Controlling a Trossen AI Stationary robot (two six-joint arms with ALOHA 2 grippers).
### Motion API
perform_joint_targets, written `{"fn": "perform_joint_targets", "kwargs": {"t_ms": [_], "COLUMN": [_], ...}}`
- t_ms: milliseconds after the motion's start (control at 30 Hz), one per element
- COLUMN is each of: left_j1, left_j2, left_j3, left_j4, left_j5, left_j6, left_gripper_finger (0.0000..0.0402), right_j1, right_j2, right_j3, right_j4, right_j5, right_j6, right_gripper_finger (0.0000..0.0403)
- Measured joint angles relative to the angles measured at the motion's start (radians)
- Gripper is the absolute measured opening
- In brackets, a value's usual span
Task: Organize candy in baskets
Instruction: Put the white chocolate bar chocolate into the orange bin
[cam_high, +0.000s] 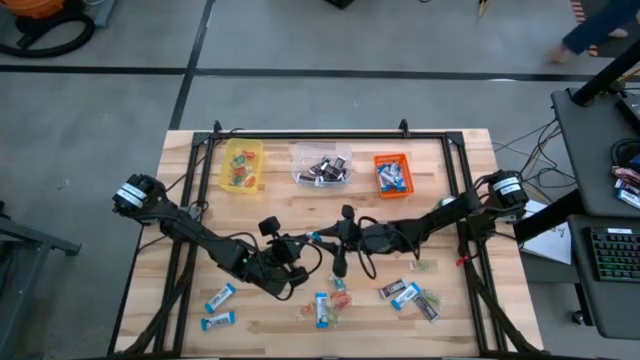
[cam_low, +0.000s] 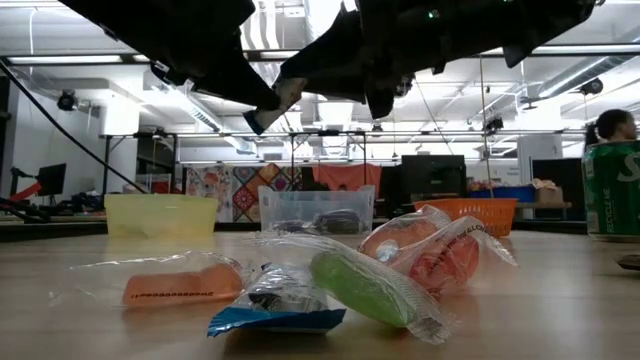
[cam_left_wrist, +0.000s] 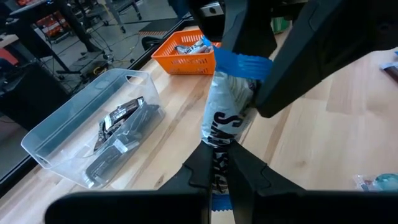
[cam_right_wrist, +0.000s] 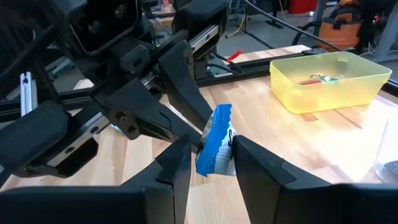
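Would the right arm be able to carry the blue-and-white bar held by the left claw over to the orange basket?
Probably not yet: the left claw pinches the blue-and-white bar and the right claw is still closing on it. Otherwise the way to the orange basket looks clear.

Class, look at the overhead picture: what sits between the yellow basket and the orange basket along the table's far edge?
The clear basket, holding dark wrapped candy, sits between the yellow basket and the orange basket. The high view shows this best.

- Yellow basket (cam_high: 241, 165), clear basket (cam_high: 320, 163), orange basket (cam_high: 392, 172): one row, each holding candy.
- Blue-and-white bar (cam_left_wrist: 225, 121): held aloft mid-surface.
- Loose candy (cam_high: 325, 308): scattered along near edge.
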Motion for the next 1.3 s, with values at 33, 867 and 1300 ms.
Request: {"fn": "perform_joint_targets", "kwargs": {"t_ms": [33, 867, 1300], "left_j1": [0.000, 0.000, 0.000], "left_j2": [0.000, -0.002, -0.008], "left_j3": [0.000, 0.000, 0.000], "left_j4": [-0.001, -0.048, -0.098], "left_j5": [0.000, 0.037, 0.041], "left_j6": [0.001, 0.001, 0.000], "left_gripper_finger": [0.0006, 0.0141, 0.0160], "right_j1": [0.000, -0.020, -0.155], "right_j2": [0.000, -0.040, -0.337], "right_j3": [0.001, 0.000, 0.000], "right_j4": [-0.003, -0.129, -1.064], "right_j5": [0.000, 0.006, 0.457], "right_j6": [0.000, 0.032, 0.369], "right_gripper_finger": [0.0106, 0.0013, 0.0013]}}
